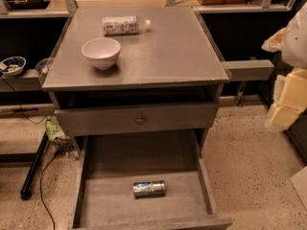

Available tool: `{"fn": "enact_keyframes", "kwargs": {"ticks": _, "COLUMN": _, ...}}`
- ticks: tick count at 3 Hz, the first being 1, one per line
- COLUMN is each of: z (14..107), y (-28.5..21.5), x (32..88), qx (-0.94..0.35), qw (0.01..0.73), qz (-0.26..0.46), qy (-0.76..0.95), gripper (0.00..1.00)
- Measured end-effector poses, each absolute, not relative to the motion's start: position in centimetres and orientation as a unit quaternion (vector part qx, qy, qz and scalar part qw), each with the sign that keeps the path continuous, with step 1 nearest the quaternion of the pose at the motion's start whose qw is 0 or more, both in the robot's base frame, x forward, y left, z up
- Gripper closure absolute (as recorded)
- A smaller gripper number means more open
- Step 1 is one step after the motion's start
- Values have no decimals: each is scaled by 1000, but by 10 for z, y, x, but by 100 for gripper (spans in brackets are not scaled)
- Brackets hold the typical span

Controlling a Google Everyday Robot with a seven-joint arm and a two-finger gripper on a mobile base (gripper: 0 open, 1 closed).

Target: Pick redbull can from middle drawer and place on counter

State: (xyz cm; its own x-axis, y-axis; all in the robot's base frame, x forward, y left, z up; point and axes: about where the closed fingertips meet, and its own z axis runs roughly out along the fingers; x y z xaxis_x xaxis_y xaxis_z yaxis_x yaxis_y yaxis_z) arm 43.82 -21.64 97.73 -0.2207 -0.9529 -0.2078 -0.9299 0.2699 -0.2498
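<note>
- Firstly, in the camera view, the only view, a grey wooden cabinet stands in the middle, seen from above and from the front.
- The middle drawer (108, 198) is pulled far out toward the camera, and its flat grey bottom is in full sight.
- The redbull can (149, 189) lies on its side on the bottom of this drawer, near the front edge and about halfway between the two side walls. Its long axis goes left to right. It touches neither wall.
- Above the open drawer there is a closed drawer front (182, 119) with a small round knob (140, 120) in its centre.
- The counter (168, 51) is the flat grey top of the cabinet. A white bowl (101, 52) stands upright on its left part.
- Behind the bowl, a clear plastic bottle (121, 25) lies on its side near the back edge of the counter, with the white cap pointing to the right. Bowl and bottle are apart from each other.
- The gripper (287, 107) is at the right edge of the view, beside the cabinet and well apart from the can. It appears only as pale yellow and white blocks, partly cut by the frame. I cannot tell if it is wide or narrow, and it holds nothing that I can see.
- At the left, a small patterned bowl (13, 65) stands on a lower shelf, and a black cable (43, 176) runs over the speckled floor (249, 162).
</note>
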Motion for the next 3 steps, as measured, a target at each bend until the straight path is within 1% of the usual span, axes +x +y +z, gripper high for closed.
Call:
{"fn": "enact_keyframes", "kwargs": {"ticks": 1, "z": 977, "y": -216, "x": 438, "qx": -603, "qw": 161, "qz": -36, "qy": 780, "gripper": 0}}
{"fn": "enact_keyframes", "kwargs": {"ticks": 3, "z": 906, "y": -208, "x": 428, "qx": -604, "qw": 149, "qz": 24, "qy": 783, "gripper": 0}}
